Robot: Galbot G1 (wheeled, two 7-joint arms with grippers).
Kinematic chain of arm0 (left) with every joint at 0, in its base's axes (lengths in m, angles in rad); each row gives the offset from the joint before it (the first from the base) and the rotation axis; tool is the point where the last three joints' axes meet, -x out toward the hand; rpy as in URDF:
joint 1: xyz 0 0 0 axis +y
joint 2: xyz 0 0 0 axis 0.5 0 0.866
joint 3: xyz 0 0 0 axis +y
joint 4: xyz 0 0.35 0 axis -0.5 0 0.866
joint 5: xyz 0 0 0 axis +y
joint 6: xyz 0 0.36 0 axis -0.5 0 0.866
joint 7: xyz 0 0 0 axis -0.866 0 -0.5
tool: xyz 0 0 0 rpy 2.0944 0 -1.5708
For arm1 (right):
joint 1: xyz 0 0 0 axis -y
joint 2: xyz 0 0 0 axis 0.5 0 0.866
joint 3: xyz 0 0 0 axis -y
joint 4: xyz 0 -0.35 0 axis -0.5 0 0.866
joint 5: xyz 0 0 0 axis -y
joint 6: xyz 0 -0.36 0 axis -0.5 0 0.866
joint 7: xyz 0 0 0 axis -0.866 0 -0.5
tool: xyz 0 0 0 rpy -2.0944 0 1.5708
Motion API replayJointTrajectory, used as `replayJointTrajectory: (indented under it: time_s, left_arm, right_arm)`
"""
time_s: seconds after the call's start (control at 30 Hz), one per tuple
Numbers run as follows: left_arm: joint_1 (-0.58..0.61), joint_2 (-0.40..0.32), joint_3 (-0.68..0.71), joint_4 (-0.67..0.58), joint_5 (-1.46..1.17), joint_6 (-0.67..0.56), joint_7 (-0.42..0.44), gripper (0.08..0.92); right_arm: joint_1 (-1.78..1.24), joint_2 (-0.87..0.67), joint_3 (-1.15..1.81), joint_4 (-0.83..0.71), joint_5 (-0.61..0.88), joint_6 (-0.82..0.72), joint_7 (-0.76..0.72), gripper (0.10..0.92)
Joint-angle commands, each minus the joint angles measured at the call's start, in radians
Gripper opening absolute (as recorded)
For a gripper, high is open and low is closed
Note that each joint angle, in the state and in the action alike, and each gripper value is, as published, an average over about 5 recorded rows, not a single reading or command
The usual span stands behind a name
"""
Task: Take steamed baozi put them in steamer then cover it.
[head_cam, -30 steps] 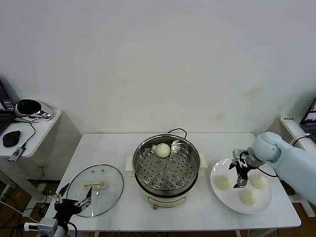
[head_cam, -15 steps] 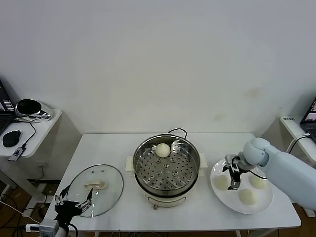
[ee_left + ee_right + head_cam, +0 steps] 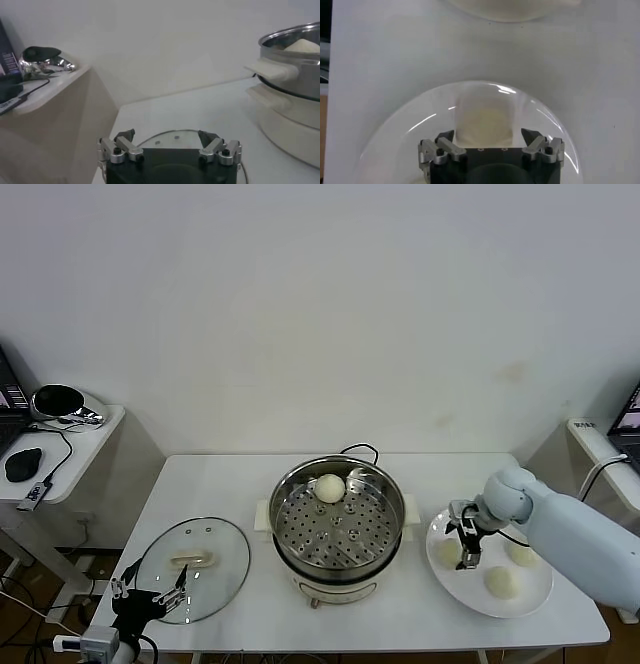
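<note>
The steamer (image 3: pixel 337 529) stands mid-table with one baozi (image 3: pixel 330 487) on the far side of its perforated tray. Three baozi lie on the white plate (image 3: pixel 535 586) to the right. My right gripper (image 3: pixel 462 542) is open, lowered over the plate's leftmost baozi (image 3: pixel 449 553). In the right wrist view that bun (image 3: pixel 484 120) lies between the spread fingers of the gripper (image 3: pixel 488 136). The glass cover (image 3: pixel 192 556) lies flat on the table at the left. My left gripper (image 3: pixel 150 594) is open and empty at the cover's near edge, which also shows in the left wrist view (image 3: pixel 172 137).
The other two plate buns (image 3: pixel 520 552) (image 3: pixel 500 582) lie right of the gripper. A side table (image 3: pixel 60 454) with a mouse and cables stands at the far left. The steamer's black cord (image 3: pixel 360 450) runs behind it.
My right gripper has moved left and down over the plate, from between the buns to the leftmost bun. The left arm has not moved.
</note>
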Motion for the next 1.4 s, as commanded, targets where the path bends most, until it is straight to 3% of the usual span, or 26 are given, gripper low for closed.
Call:
replayJointTrajectory:
  time_s: [0.03, 0.17, 0.33, 0.53, 0.83, 1.07, 1.4]
  left_arm:
    - [-0.001, 0.001, 0.000, 0.001, 0.000, 0.001, 0.000, 0.823]
    - [-0.002, 0.000, 0.000, 0.002, 0.000, 0.001, -0.001, 0.823]
    - [-0.006, 0.000, -0.001, 0.005, -0.001, 0.002, -0.002, 0.823]
    - [-0.020, -0.003, -0.002, 0.010, -0.005, 0.004, -0.012, 0.823]
    - [-0.047, -0.003, -0.012, -0.006, -0.005, 0.032, -0.026, 0.823]
    - [-0.046, -0.003, -0.025, -0.023, -0.004, 0.043, -0.036, 0.823]
    - [-0.024, -0.031, -0.044, -0.074, -0.014, 0.061, -0.050, 0.823]
  right_arm:
    - [0.000, 0.008, -0.001, -0.011, -0.004, 0.005, 0.000, 0.746]
    - [0.003, 0.000, 0.001, -0.008, 0.016, -0.004, 0.000, 0.647]
    - [0.017, -0.019, 0.003, 0.000, 0.033, -0.011, -0.010, 0.589]
    - [0.116, -0.085, -0.052, 0.042, 0.098, -0.020, -0.047, 0.569]
    - [0.524, -0.184, -0.267, 0.154, 0.340, -0.059, -0.198, 0.568]
    - [0.866, -0.063, -0.503, 0.170, 0.513, -0.108, -0.227, 0.572]
    - [0.913, 0.176, -0.583, 0.159, 0.624, -0.209, -0.202, 0.577]
